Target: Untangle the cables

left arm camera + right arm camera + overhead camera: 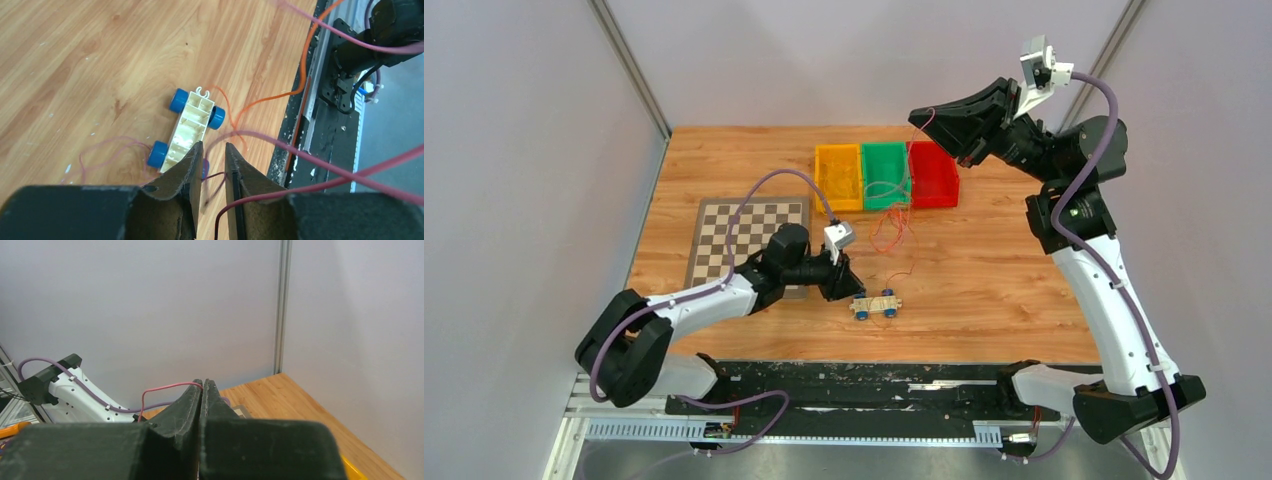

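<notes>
Nothing readable anywhere, honestly. The toy car (192, 122) just ahead of the left claw (214, 147) has no print I can make out, and same goes for the coloured bins (884, 148) near the right claw (919, 118).

On the table (1004, 270), a board (734, 235) lies at the left and three bins (886, 175) stand side by side at the far middle. Cables (891, 232) sprawl between the bins and a car (876, 305) nearer. The left tool (846, 288) is just left of the car. The right tool (918, 116) hangs above the rightmost bin.
</notes>
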